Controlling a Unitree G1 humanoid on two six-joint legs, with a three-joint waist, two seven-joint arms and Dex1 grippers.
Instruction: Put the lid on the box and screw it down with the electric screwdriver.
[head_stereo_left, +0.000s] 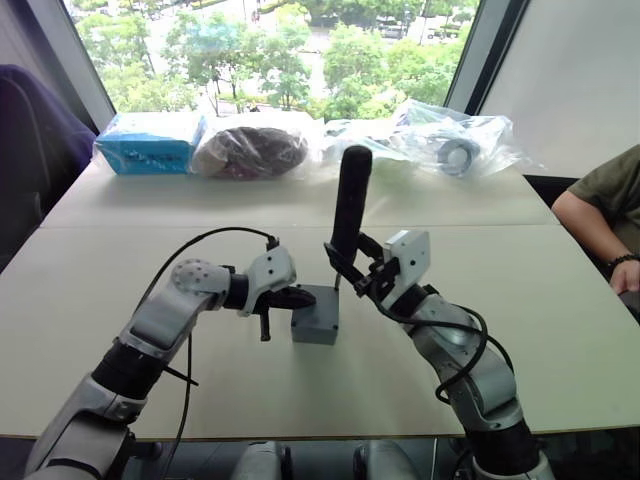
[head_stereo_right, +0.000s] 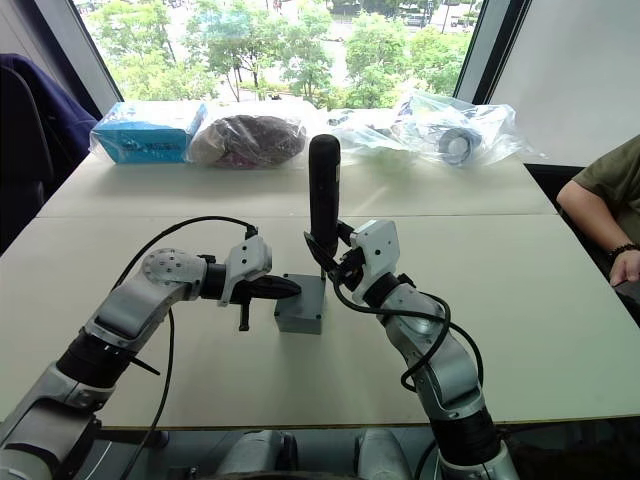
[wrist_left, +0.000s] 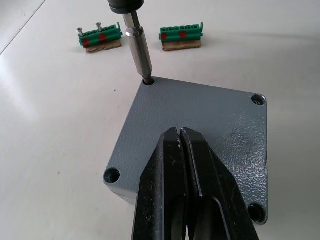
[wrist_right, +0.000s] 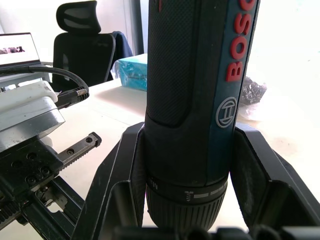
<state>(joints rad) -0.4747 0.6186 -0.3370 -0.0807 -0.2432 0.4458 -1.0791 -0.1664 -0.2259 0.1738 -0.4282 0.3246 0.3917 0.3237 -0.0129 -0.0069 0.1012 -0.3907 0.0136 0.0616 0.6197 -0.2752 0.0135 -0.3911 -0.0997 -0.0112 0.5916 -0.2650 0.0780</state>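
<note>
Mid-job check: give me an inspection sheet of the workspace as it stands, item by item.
Surface: pale tabletop, two boards joined by a seam.
Job's things: grey plastic lid seated on the grey square box; black electric screwdriver upright, its metal bit in one corner screw hole.
Clutter: two small green connectors to the right of the box; blue packet and clear plastic bags at the far edge.
Grippers: left gripper shut, resting on the lid; right gripper clamped around the screwdriver.
Cables: black cables looping along both arms.
Surroundings: window with trees; a person's arm at the table's right.
</note>
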